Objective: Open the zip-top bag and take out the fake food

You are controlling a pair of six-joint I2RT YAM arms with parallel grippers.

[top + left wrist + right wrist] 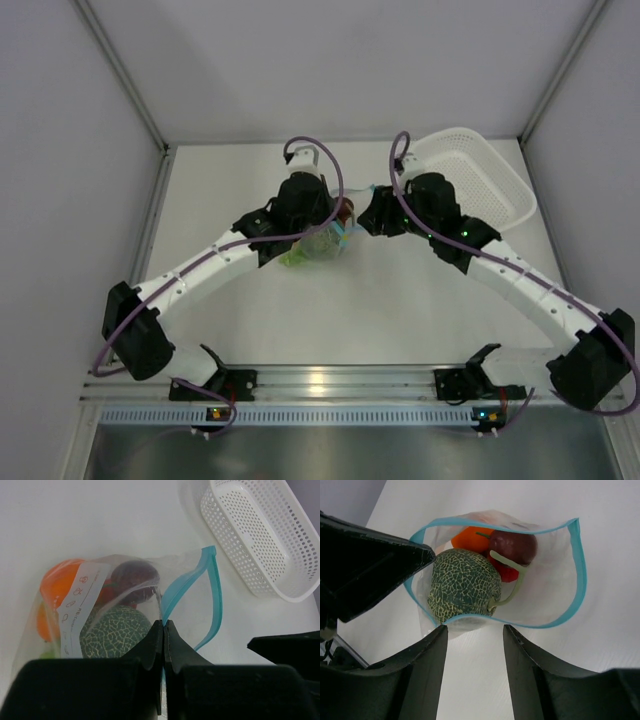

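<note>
Zip-top bag [90, 587]: clear, crinkly, held up over the white table [400, 300] between the two arms, with its mouth gaping toward the right arm. The blue zip strip [580, 575] is parted into a wide loop.

Left gripper [163, 626]: fingers pressed together, pinching one lip of the bag at the strip. Both wrist cameras show the pinch; overhead, the wrist covers it.

Right gripper [474, 632]: fingers spread, with the near lip of the bag mouth just beyond the tips and nothing between them. The gap is readable only from its own camera.

Contents, all inside the bag: a netted grey-green melon [462, 585] nearest the mouth, with a pale curling stem; an orange ball [470, 539]; a dark red piece [516, 547]; and a red piece [506, 573] under it. The left wrist view adds a printed white label [82, 605] on the bag wall. The overhead view adds a leafy green piece [297, 257] at the bag's closed end.

White perforated basket [260, 535]: on the table beside the right arm, apart from the bag. It is seen overhead and from the left wrist only.
</note>
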